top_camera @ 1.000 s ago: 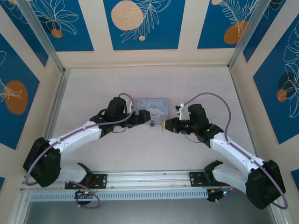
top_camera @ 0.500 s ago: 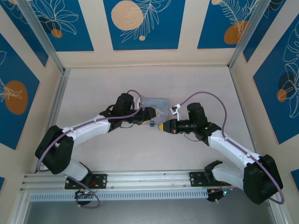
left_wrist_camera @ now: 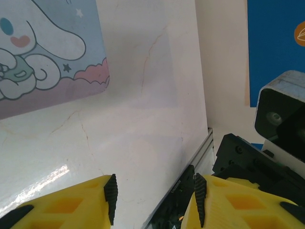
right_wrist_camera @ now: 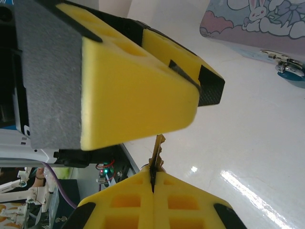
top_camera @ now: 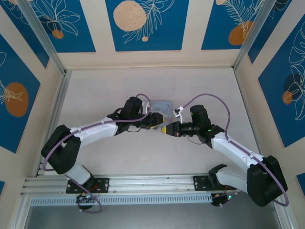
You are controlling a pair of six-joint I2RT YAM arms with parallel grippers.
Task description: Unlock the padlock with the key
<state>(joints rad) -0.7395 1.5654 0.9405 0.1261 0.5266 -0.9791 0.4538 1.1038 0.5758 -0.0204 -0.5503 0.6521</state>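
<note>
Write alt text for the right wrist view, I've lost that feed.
The right gripper, shut on the key, holds it at the bottom centre with the blade sticking out, and the open left gripper looms close above it. At the upper right the padlock lies on the white table beside the tin.

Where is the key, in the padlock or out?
Out. The key sits pinched in the right fingers; the padlock lies apart, by the tin.
</note>
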